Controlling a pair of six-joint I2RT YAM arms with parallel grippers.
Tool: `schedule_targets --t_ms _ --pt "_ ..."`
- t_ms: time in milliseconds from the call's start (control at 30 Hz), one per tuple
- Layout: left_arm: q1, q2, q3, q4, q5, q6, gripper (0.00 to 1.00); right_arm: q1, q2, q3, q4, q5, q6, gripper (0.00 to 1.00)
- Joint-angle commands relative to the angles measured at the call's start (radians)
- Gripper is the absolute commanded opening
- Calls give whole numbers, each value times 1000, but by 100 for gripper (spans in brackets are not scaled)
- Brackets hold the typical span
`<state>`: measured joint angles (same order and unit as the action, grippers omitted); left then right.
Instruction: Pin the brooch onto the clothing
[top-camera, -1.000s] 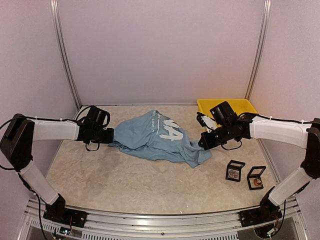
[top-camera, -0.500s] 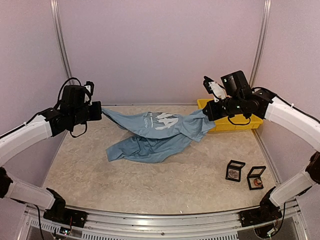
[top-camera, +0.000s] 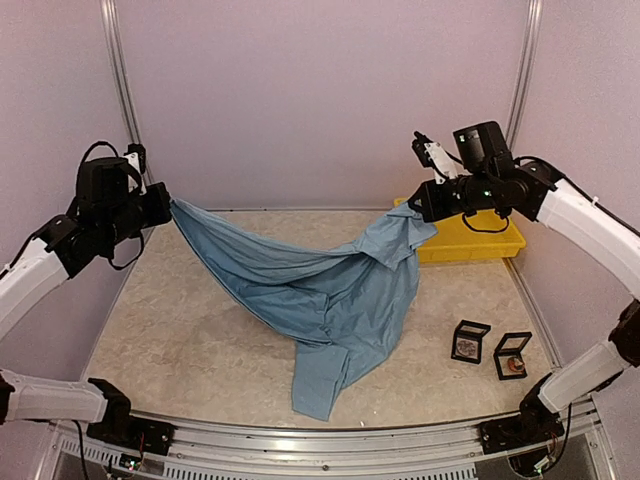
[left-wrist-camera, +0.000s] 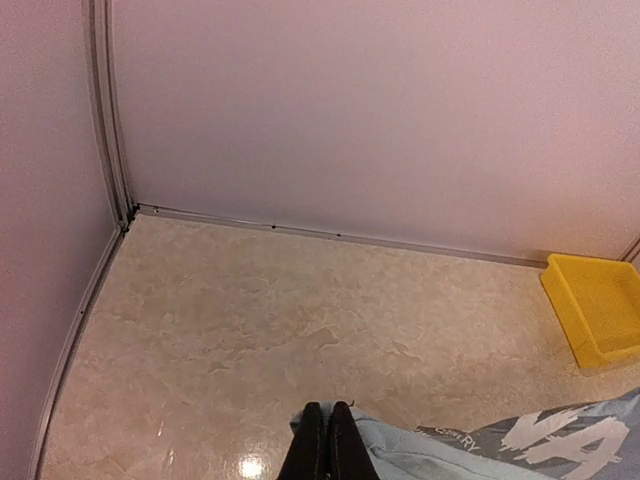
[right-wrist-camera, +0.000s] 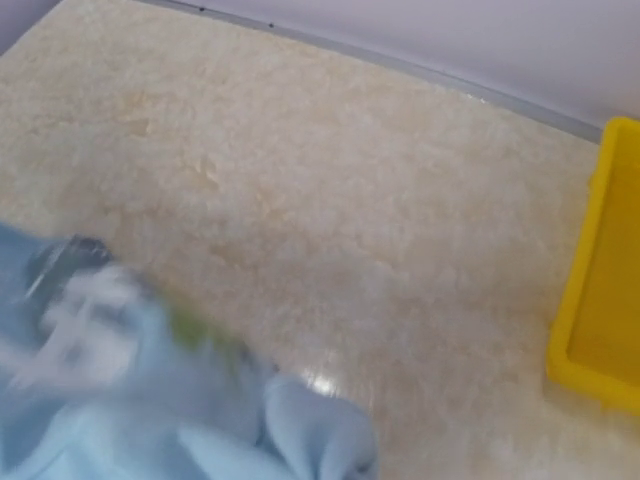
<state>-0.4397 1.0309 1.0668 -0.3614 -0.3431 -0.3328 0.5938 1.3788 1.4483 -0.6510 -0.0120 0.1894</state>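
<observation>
Top view. T-shirt, light blue, is strung in the air between both arms and sags in the middle. Its lowest fold trails down to the table at about 6 o'clock and touches the surface there. The side turned to this camera is plain; no print shows.

Left gripper: raised above the table at 9 o'clock, clamped on one end of the shirt. The cloth runs taut from it, down toward the centre.

Left wrist view: the fingers are pressed together, with blue fabric coming out just beyond their tips. White lettering shows on the cloth at the lower right of that view.

Right gripper: raised at 2 o'clock, closed on a bunched part of the shirt, which hangs in folds below it. In the right wrist view the fingers cannot be made out. The shirt there is motion-blurred, with a white and green smear on it.

Yellow bin: on the table at 2 o'clock, against the back wall, below the right gripper.

Two small black boxes and: open, side by side at 4 o'clock, apart from the shirt. Each holds a small round piece, too small to identify.
</observation>
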Motion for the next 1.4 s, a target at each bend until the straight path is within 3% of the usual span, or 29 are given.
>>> schedule_targets --t_ms 0,167,200,233,300,400,567,700,767,933,1067,1200,1367 --pt "91 216 125 119 24 34 0 -95 275 273 134 -112 -77 0" --pt "164 535 677 87 -35 175 0 -171 734 1195 51 -152 -77 0" --pt "166 566 794 82 -47 209 0 -179 767 1295 99 -158 -54 0" --pt "165 600 894 79 -59 242 0 -185 745 1290 200 -174 -38 0" --pt "154 637 1054 78 -73 305 0 -186 610 1012 475 -227 -23 0" --pt "132 633 1126 93 -103 384 0 -175 444 770 759 -258 -45 0" --pt "110 504 849 138 -143 389 0 -166 375 692 616 -276 -105 0" --pt "90 341 497 147 -237 266 0 -138 259 345 539 -295 -100 0" --pt "78 263 347 108 -253 157 0 -114 201 150 498 -312 -82 0" --pt "51 77 -126 76 -54 -174 0 -40 85 -306 462 -347 51 0" --pt "11 -65 -430 76 0 -387 0 14 68 -504 446 -432 172 0" --pt "-26 -160 -580 61 -7 -509 0 86 105 -527 333 -413 209 0" --pt "-74 -191 -595 -36 -49 -559 0 96 117 -526 231 -380 252 0"
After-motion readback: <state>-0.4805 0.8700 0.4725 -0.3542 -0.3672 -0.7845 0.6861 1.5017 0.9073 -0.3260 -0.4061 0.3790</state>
